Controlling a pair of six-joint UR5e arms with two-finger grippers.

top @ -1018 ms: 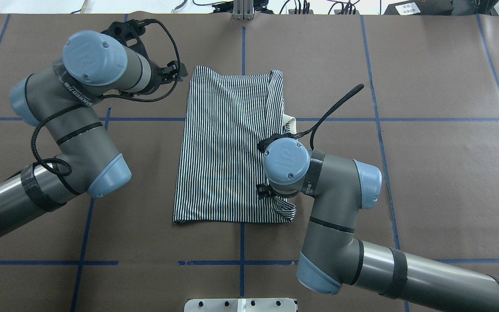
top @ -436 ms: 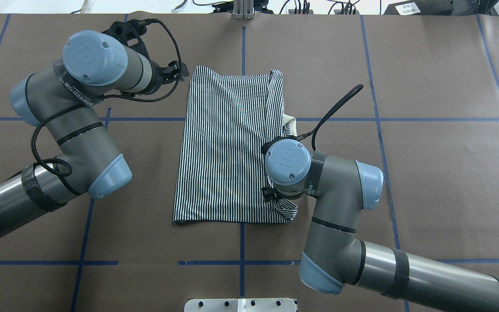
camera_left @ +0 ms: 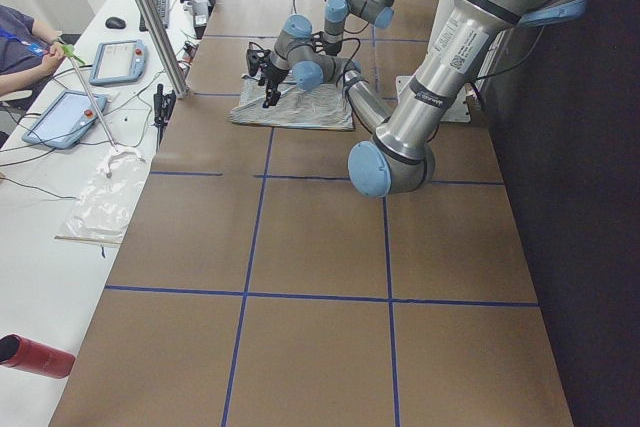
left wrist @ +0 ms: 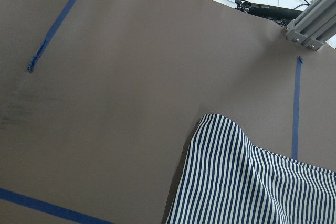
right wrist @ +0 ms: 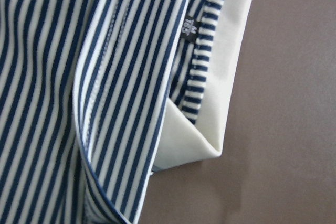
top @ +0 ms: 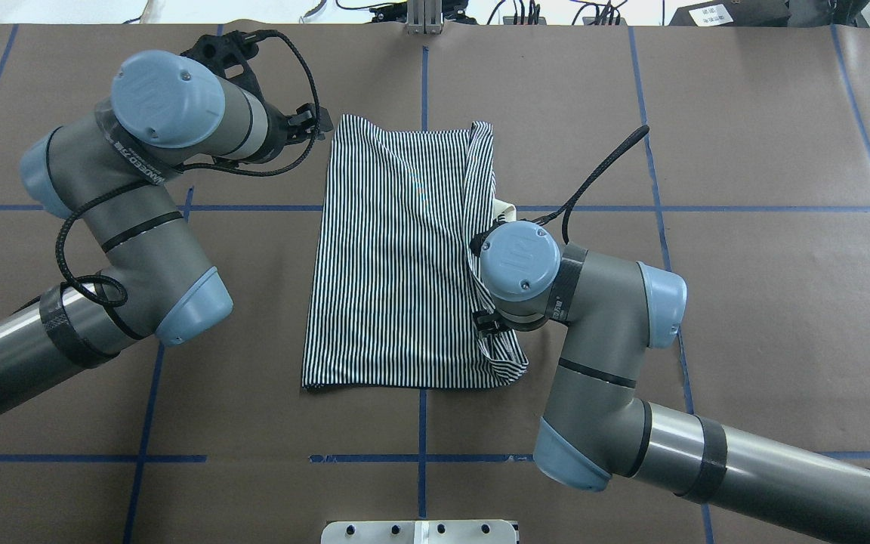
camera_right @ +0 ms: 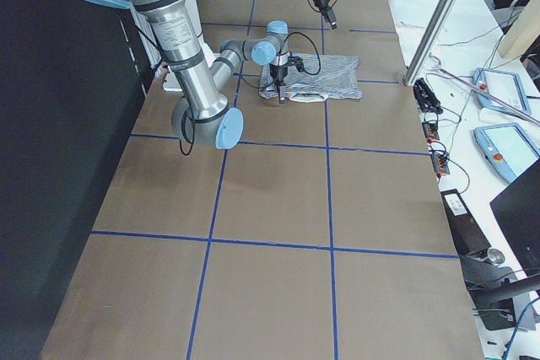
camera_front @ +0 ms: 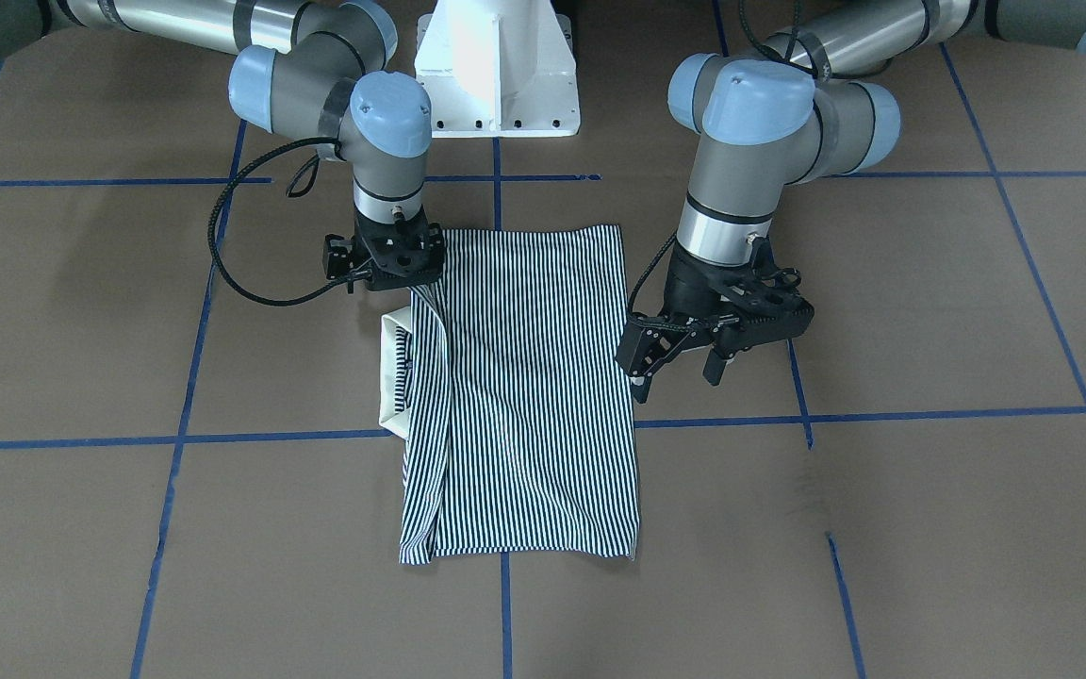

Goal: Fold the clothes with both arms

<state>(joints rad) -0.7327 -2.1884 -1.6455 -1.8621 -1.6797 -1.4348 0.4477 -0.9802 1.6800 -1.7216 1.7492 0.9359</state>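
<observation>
**Table stock, shirt part-folded**

1. Table [top: 745, 302]: brown paper cover with a blue tape grid.
2. Left arm [top: 140, 227] and right arm [top: 601, 325]: one reaches in on each side of the garment.
3. Polo shirt [top: 397, 264]: lies flat at mid-table between the arms, already narrowed to a long striped rectangle. Judged light, limp and soft. It should sag from any single pinch and may slide on the paper. It is best taken at two corners of one short end, pinching through every layer.
4. Left gripper [camera_front: 677, 377]: fingers apart and holding nothing. It hangs just beside the shirt's long edge on the robot's left.
5. Right gripper [camera_front: 402, 278]: down on the opposite long edge. A ridge of striped cloth rises into it, but its fingers are open, not clamped on the shirt.
6. Collar [right wrist: 231, 77]: plain cream, poking out past the folded edge. Probably firmer than the body cloth.
7. Size label [right wrist: 189, 25]: small and dark, inside the neck.
</observation>
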